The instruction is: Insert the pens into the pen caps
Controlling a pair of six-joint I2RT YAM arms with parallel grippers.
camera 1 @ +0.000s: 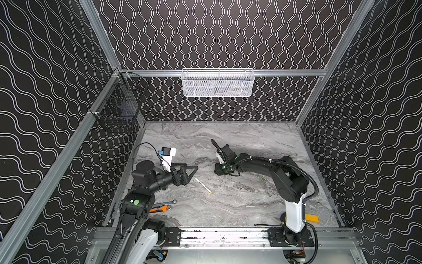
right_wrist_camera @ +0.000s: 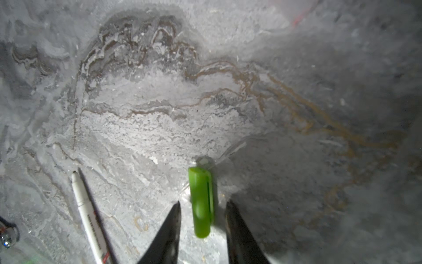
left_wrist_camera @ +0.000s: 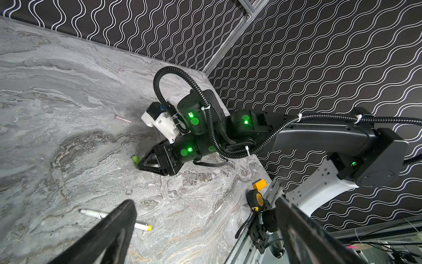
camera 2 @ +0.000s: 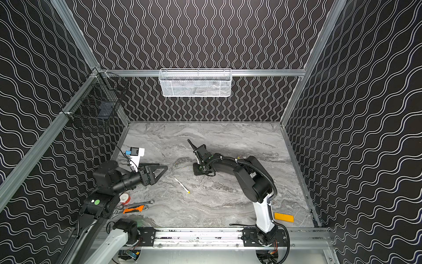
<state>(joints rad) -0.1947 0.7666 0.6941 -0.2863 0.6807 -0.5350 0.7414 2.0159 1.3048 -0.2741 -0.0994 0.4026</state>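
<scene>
Grey marbled desk (camera 1: 251,137) shows one pen and one cap in plain sight. Right gripper (right_wrist_camera: 203,203) is tipped down close to the desk near its middle, its jaws parted a little way and clamped on nothing. Between them lies a green cap (right_wrist_camera: 199,182), lengthwise along the jaws, with a clear gap to one jaw and a thinner gap to the other. Its edges are slightly blurred, and I cannot tell whether it rests flat on the desk. In the left wrist view the cap pokes out just past the fingertips.

A pen (camera 1: 203,185) lies flat on the desk between the two grippers. It is white-barrelled with a yellow end, and slants with that end toward the front. It is near the right gripper but apart from it, and apart from the cap.

Left gripper (camera 1: 191,166) hangs above the desk on the left, roughly level and pointing toward the middle, jaws spread wide and empty — the pen lies just beyond its tips in both top views.

At the front left a wrench (camera 2: 141,203) and an orange-handled tool (camera 2: 134,209) lie side by side, with a tape roll (camera 2: 125,198) just behind them. A yellow block (camera 1: 311,217) sits at the front right. A white basket (camera 1: 218,83) hangs on the back wall, and a black basket (camera 1: 121,107) on the left one.
</scene>
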